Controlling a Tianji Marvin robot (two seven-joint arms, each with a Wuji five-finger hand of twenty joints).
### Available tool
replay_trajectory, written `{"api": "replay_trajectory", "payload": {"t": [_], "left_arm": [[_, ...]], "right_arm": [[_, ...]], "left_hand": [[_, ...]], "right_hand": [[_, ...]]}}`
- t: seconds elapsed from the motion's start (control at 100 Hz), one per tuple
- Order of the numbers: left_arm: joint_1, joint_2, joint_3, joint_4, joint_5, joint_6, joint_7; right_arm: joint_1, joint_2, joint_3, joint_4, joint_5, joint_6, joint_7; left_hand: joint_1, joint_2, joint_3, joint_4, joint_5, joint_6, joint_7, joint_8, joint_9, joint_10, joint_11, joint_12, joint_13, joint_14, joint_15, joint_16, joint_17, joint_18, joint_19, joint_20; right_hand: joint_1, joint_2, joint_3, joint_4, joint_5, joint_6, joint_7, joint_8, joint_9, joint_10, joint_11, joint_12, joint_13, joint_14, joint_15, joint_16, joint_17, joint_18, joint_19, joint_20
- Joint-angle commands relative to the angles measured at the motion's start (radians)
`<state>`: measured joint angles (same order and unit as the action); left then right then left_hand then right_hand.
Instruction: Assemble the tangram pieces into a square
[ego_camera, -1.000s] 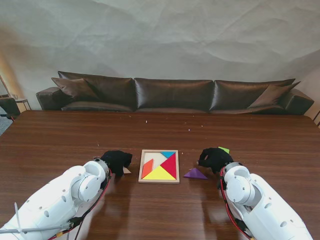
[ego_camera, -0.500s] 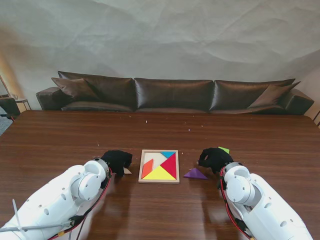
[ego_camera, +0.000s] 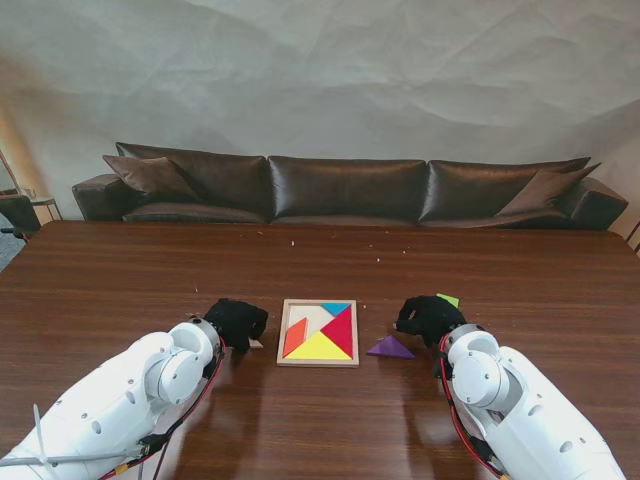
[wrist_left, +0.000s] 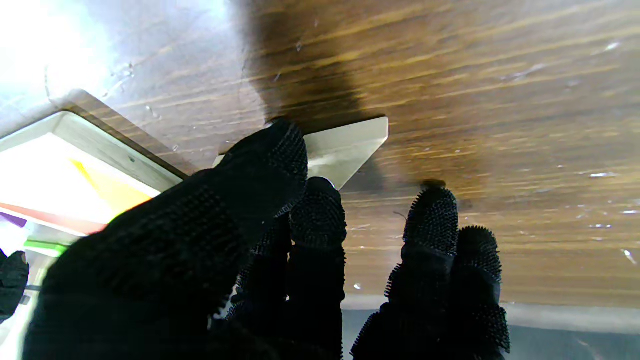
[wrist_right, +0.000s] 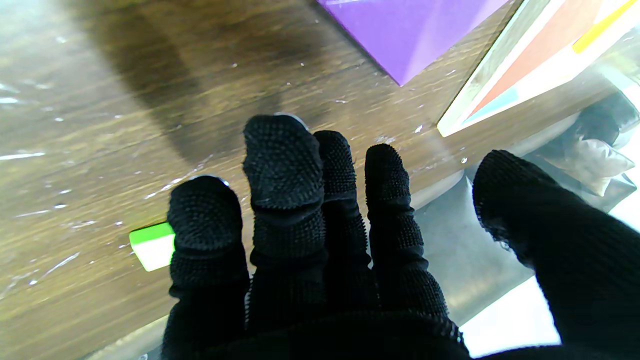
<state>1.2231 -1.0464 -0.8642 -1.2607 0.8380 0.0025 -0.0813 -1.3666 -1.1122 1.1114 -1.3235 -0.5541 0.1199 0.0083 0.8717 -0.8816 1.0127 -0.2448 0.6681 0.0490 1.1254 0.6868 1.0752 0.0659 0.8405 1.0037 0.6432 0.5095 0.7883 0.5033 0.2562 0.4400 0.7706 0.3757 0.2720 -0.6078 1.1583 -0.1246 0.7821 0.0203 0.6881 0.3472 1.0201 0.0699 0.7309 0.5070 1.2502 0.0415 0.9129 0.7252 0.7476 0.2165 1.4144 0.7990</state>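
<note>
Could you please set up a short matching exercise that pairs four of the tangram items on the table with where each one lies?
Things:
1. purple triangle
2. green piece
3. pale piece
4. yellow triangle

Places:
A. inside the wooden tray
B. under the fingertips of the left hand
C. on the table between the tray and the right hand
D. just beyond the right hand, farther from me

Pairs: 1-C, 2-D, 3-B, 4-A
</note>
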Motion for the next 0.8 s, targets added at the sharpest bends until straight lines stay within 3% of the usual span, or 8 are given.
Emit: {"api": "replay_trajectory", "payload": {"t": [0.0, 0.13, 0.18, 0.25, 0.29, 0.42, 0.62, 0.79], "left_arm": [[0.039, 0.000, 0.018, 0.046, -0.004, 0.005, -0.045], [0.040, 0.002, 0.017, 0.035, 0.006, 0.017, -0.056], [0.040, 0.004, 0.016, 0.030, 0.016, 0.024, -0.059], [0.040, 0.005, 0.016, 0.029, 0.026, 0.024, -0.058], [0.038, 0.005, 0.017, 0.032, 0.026, 0.022, -0.057], [0.037, 0.000, 0.018, 0.042, -0.002, 0.017, -0.051], [0.037, -0.007, 0.013, 0.056, -0.034, -0.002, -0.031], [0.045, -0.009, -0.016, 0.049, -0.058, -0.021, -0.040]], "right_arm": [[-0.002, -0.003, -0.003, -0.001, 0.000, -0.001, 0.016], [-0.002, -0.003, -0.004, 0.000, 0.000, -0.002, 0.016], [-0.001, -0.003, -0.004, 0.000, 0.001, -0.003, 0.015], [-0.001, -0.003, -0.005, 0.001, 0.001, -0.003, 0.016], [-0.001, -0.003, -0.004, 0.001, 0.002, -0.004, 0.016], [-0.002, -0.003, -0.003, 0.001, 0.001, -0.003, 0.017], [0.000, -0.003, -0.004, 0.003, 0.001, -0.004, 0.017], [0.001, -0.003, -0.005, 0.004, 0.002, -0.004, 0.019]], "left_hand": [[0.045, -0.010, -0.063, 0.007, 0.102, -0.047, 0.078, 0.025, 0.034, -0.038, -0.026, 0.033, -0.065, -0.101, -0.530, -0.160, -0.052, -0.025, -0.033, -0.004], [0.042, 0.001, -0.074, 0.006, 0.109, -0.072, 0.066, 0.031, 0.048, -0.062, -0.083, 0.097, -0.062, -0.111, -0.510, -0.142, -0.107, -0.006, -0.048, 0.045], [0.037, 0.002, -0.080, 0.006, 0.114, -0.093, 0.057, 0.034, 0.056, -0.080, -0.116, 0.131, -0.050, -0.140, -0.470, -0.085, -0.131, -0.018, -0.017, 0.129], [0.026, -0.004, -0.079, -0.001, 0.128, -0.126, 0.038, 0.037, 0.081, -0.097, -0.162, 0.172, -0.037, -0.201, -0.336, 0.095, -0.180, -0.098, 0.144, 0.332], [0.026, -0.008, -0.078, -0.003, 0.136, -0.130, 0.033, 0.033, 0.087, -0.099, -0.170, 0.179, -0.030, -0.194, -0.315, 0.114, -0.185, -0.102, 0.185, 0.362], [0.053, 0.000, -0.075, 0.008, 0.137, -0.086, 0.038, 0.031, 0.080, -0.055, -0.175, 0.212, 0.044, -0.156, -0.325, 0.096, -0.106, -0.063, 0.207, 0.360], [0.059, 0.033, -0.078, 0.019, 0.104, -0.066, 0.032, 0.020, 0.012, -0.009, -0.175, 0.233, 0.079, -0.171, -0.320, 0.089, -0.057, -0.048, 0.230, 0.353], [0.046, 0.044, -0.100, 0.027, 0.076, -0.075, 0.008, 0.011, -0.074, 0.028, -0.372, 0.199, 0.063, -0.161, -0.340, 0.071, -0.071, -0.041, 0.225, 0.344]], "right_hand": [[-0.020, 0.010, -0.010, 0.008, -0.003, 0.006, 0.009, -0.001, 0.001, 0.017, 0.009, -0.012, 0.012, 0.006, 0.010, 0.004, -0.015, -0.005, 0.023, -0.005], [-0.020, 0.010, -0.010, 0.008, -0.002, 0.006, 0.009, -0.001, 0.001, 0.017, 0.009, -0.012, 0.012, 0.004, 0.010, 0.004, -0.015, -0.004, 0.023, -0.005], [-0.020, 0.010, -0.010, 0.008, -0.002, 0.006, 0.010, -0.001, 0.001, 0.016, 0.009, -0.012, 0.012, 0.010, 0.010, 0.005, -0.015, -0.004, 0.023, -0.005], [-0.020, 0.009, -0.010, 0.008, -0.001, 0.005, 0.010, -0.002, 0.002, 0.016, 0.009, -0.012, 0.011, 0.005, 0.010, 0.004, -0.015, -0.004, 0.023, -0.005], [-0.020, 0.010, -0.010, 0.008, -0.001, 0.006, 0.010, -0.002, 0.002, 0.016, 0.009, -0.012, 0.013, 0.010, 0.011, 0.005, -0.015, -0.004, 0.023, -0.005], [-0.020, 0.009, -0.010, 0.008, -0.001, 0.005, 0.010, -0.002, 0.002, 0.015, 0.009, -0.012, 0.012, 0.005, 0.010, 0.004, -0.016, -0.004, 0.023, -0.005], [-0.020, 0.009, -0.010, 0.008, 0.000, 0.004, 0.009, -0.002, 0.004, 0.016, 0.009, -0.012, 0.013, 0.004, 0.010, 0.004, -0.016, -0.004, 0.023, -0.005], [-0.019, 0.008, -0.009, 0.008, 0.003, 0.005, 0.010, -0.002, 0.004, 0.016, 0.009, -0.012, 0.013, 0.006, 0.010, 0.004, -0.015, -0.004, 0.023, -0.005]]}}
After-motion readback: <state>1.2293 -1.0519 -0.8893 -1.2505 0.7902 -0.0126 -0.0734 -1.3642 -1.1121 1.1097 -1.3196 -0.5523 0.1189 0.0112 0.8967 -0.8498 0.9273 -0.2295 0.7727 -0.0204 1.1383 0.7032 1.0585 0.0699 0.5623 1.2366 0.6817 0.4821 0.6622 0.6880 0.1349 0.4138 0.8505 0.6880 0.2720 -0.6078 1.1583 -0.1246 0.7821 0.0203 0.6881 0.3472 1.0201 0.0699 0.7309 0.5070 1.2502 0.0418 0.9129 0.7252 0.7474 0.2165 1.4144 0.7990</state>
